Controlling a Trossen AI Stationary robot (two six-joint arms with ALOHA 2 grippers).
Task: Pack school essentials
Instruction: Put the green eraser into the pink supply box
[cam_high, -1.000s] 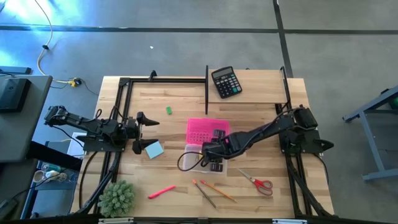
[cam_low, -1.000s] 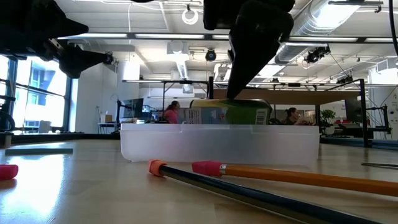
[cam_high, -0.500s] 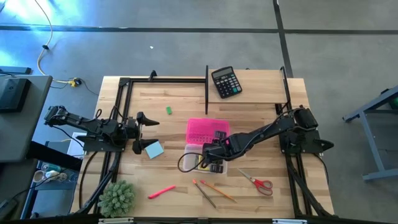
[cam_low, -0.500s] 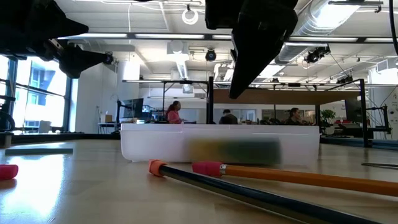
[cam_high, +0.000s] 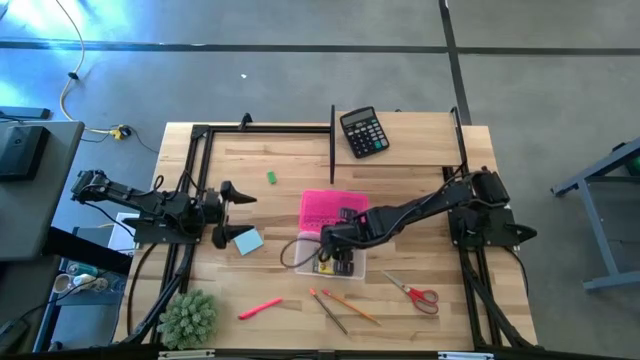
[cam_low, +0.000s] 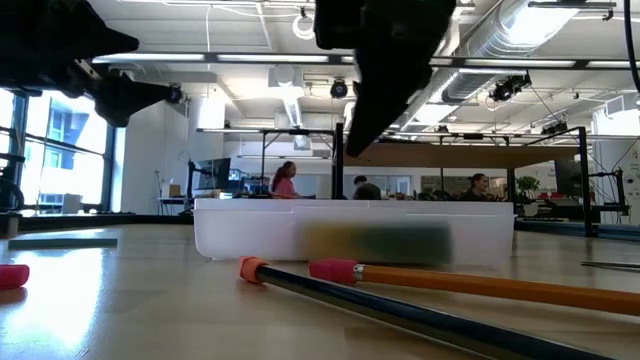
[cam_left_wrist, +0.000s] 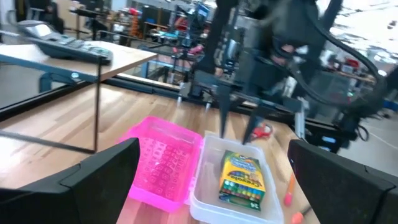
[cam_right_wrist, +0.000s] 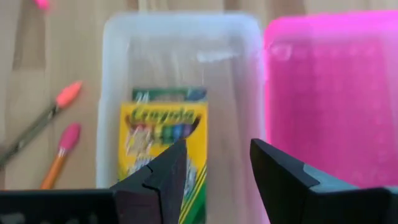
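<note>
A yellow-green crayon box (cam_right_wrist: 165, 149) lies flat inside a clear plastic box (cam_right_wrist: 180, 28) at the table's middle, also seen in the left wrist view as the crayon box (cam_left_wrist: 242, 180). My right gripper (cam_right_wrist: 217, 146) hangs open just above it, fingers slanting down, nothing between them. The box's pink lid (cam_high: 325, 205) lies on the table against its far side. My left gripper (cam_high: 222, 212) waits open and level at the table's left, beside a light-blue sticky-note pad (cam_high: 247, 240).
A green eraser (cam_high: 271, 177) lies far left of the lid. Near the front edge lie a red-pink pen (cam_high: 260, 308), two pencils (cam_high: 340, 305) and red-handled scissors (cam_high: 415, 294). A black calculator (cam_high: 363, 131) sits at the back, a spiky green ball (cam_high: 189, 318) at the front left.
The crayon box, which a second ago stood above the clear box's rim under my right gripper's fingers, has dropped and now lies flat on the box's floor. My right gripper has stayed above the box and tipped slightly toward the table's left.
</note>
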